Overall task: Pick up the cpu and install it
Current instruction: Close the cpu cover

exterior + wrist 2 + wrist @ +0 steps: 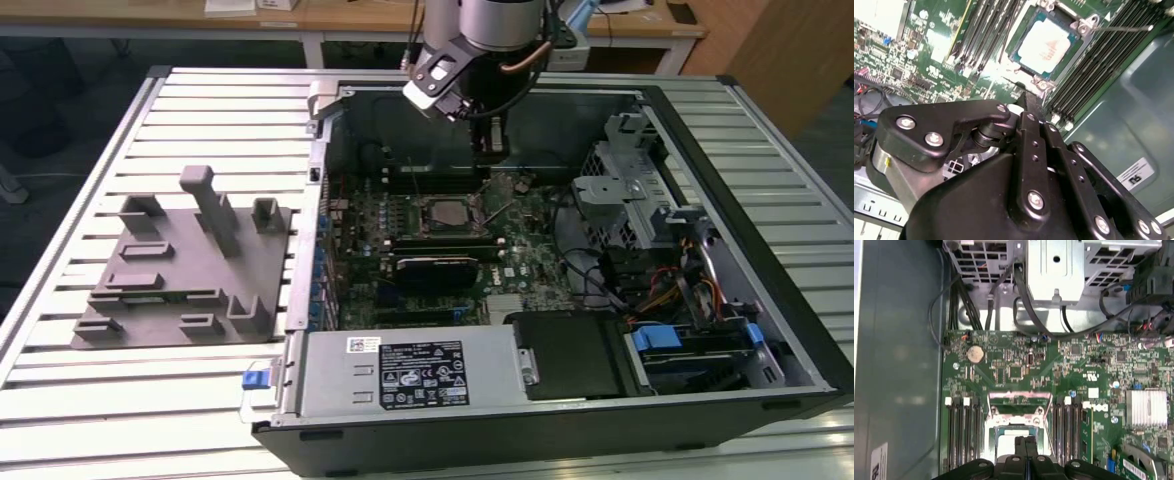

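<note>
Big open computer case (pixel 534 447) sits under the gripper (pixel 494 150), with the green motherboard (pixel 527 228) right below its fingertips. Fingers are pinched together with nothing between them. The cpu (pixel 1046 42) lies flat in its socket just beyond the fingertips, close but not touching them.

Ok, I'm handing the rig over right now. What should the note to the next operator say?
Gripper: shut, holding nothing, and hanging low inside the case, close over the socket.
Cpu: lying in the motherboard socket, silver top up, apart from the fingers.
Done: by the look of it, the cpu has been picked up and placed in the socket.
Left: the socket's frame looks swung open in the first wrist view. Whether the cpu is fully seated cannot be told.
</note>
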Robot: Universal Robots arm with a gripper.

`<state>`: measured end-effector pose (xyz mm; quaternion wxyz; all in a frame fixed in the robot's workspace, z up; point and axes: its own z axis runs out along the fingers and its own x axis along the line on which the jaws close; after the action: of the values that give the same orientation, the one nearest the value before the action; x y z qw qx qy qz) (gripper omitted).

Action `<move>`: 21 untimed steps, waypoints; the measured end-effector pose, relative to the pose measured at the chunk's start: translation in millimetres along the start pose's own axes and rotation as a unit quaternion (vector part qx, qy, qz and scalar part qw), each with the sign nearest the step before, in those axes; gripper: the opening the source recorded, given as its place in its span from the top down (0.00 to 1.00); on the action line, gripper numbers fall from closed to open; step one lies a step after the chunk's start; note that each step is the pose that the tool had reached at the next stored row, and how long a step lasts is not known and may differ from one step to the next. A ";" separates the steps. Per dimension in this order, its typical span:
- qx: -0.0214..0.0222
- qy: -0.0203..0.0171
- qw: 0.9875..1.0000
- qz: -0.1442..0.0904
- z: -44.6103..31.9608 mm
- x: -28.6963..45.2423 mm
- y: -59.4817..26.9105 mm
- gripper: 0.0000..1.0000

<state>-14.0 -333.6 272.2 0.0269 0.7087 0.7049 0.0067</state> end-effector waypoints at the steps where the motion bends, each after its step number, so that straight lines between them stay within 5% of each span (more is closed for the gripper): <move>1: 0.000 0.000 1.000 0.000 0.1 0.0 2.6 0.89; 15: 0.000 0.000 1.000 0.000 2.4 0.3 45.4 0.89; 21: 0.000 0.000 1.000 -0.002 5.6 0.5 53.2 0.89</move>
<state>39.4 -333.5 269.0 0.0269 0.7076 0.7061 0.0067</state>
